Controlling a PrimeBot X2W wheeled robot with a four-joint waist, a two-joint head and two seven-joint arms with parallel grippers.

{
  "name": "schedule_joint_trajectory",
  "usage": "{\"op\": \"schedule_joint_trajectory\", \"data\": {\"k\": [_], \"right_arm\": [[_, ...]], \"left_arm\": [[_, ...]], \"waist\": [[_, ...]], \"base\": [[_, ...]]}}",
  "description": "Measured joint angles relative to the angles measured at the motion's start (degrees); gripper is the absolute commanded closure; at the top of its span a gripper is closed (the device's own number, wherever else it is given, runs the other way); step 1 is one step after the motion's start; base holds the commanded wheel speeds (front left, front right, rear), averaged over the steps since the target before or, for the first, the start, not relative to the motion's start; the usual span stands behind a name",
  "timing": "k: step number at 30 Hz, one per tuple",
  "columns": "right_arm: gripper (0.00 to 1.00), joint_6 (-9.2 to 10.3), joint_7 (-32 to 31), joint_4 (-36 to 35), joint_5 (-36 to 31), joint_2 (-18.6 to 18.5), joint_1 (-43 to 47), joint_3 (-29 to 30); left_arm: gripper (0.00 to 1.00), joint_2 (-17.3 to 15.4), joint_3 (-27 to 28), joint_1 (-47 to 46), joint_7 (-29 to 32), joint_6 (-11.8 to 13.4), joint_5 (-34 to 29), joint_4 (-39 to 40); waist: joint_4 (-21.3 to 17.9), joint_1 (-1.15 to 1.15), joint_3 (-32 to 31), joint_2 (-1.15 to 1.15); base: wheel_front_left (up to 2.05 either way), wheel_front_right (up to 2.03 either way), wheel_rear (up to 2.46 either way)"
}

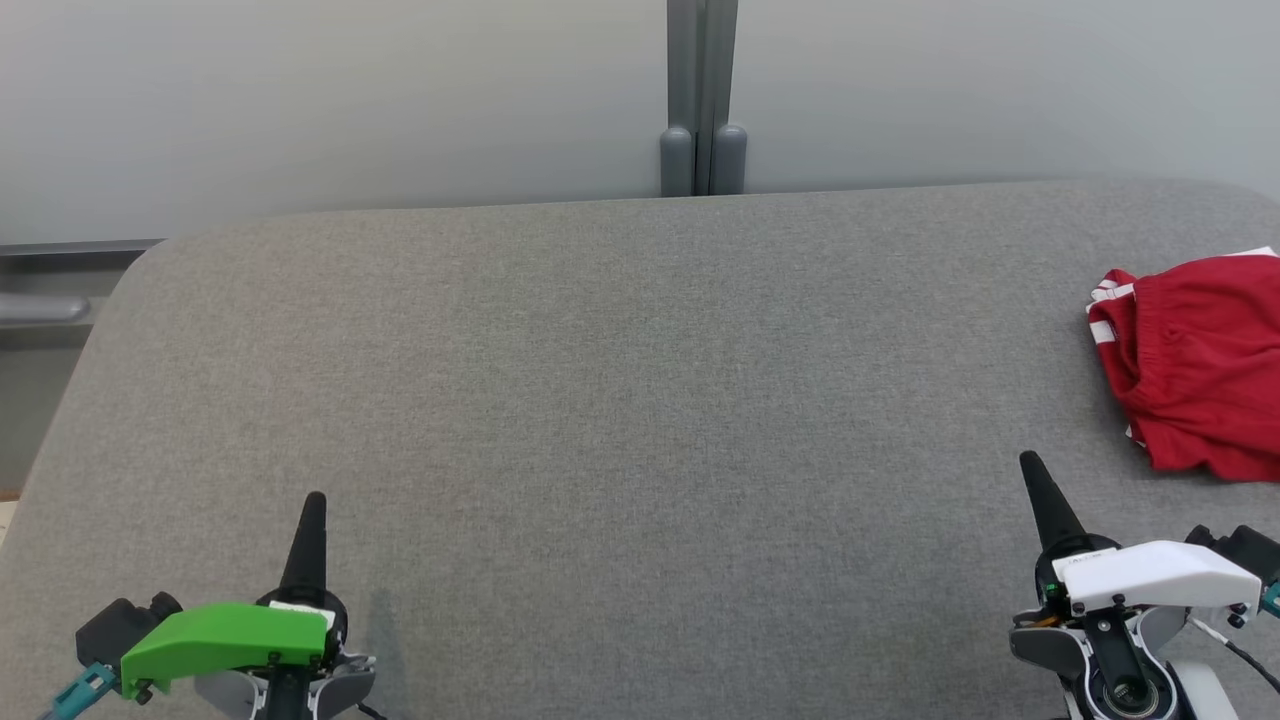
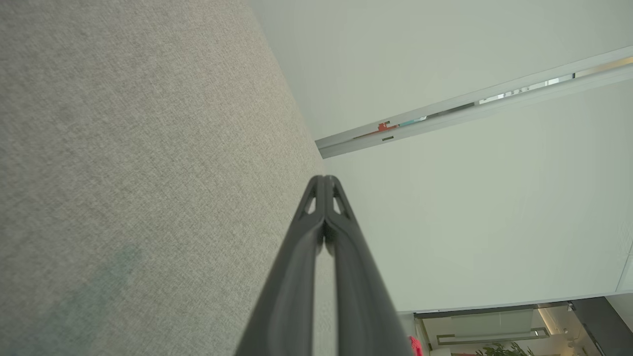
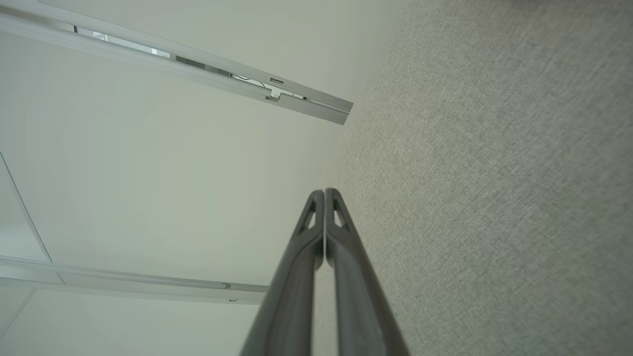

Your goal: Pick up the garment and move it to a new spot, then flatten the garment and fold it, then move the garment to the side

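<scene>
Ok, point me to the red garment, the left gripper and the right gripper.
red garment (image 1: 1200, 370), head view, middle of the bunched fabric.
left gripper (image 1: 314, 503), head view, tips of its shut fingers.
right gripper (image 1: 1031, 466), head view, tips of its shut fingers.

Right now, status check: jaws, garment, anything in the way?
Left gripper and right gripper: jaws shut, empty. Red garment bunched on grey table, right side, just ahead of right gripper, not touched. Nothing between them.
</scene>
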State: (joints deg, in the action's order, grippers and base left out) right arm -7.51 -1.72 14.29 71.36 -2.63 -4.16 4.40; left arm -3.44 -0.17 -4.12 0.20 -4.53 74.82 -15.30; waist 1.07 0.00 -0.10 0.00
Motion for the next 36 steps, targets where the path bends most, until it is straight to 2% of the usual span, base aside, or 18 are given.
{"op": "schedule_joint_trajectory", "data": {"k": [36], "right_arm": [[1.0, 0.02, -3.8, -0.1, 16.3, -0.1, -1.4, 1.7]], "left_arm": [[1.0, 0.0, 4.5, -1.2, 4.5, -2.3, 14.2, 0.9]], "waist": [[-0.8, 0.0, 0.2, 0.0]], "base": [[0.0, 0.0, 0.0]]}}
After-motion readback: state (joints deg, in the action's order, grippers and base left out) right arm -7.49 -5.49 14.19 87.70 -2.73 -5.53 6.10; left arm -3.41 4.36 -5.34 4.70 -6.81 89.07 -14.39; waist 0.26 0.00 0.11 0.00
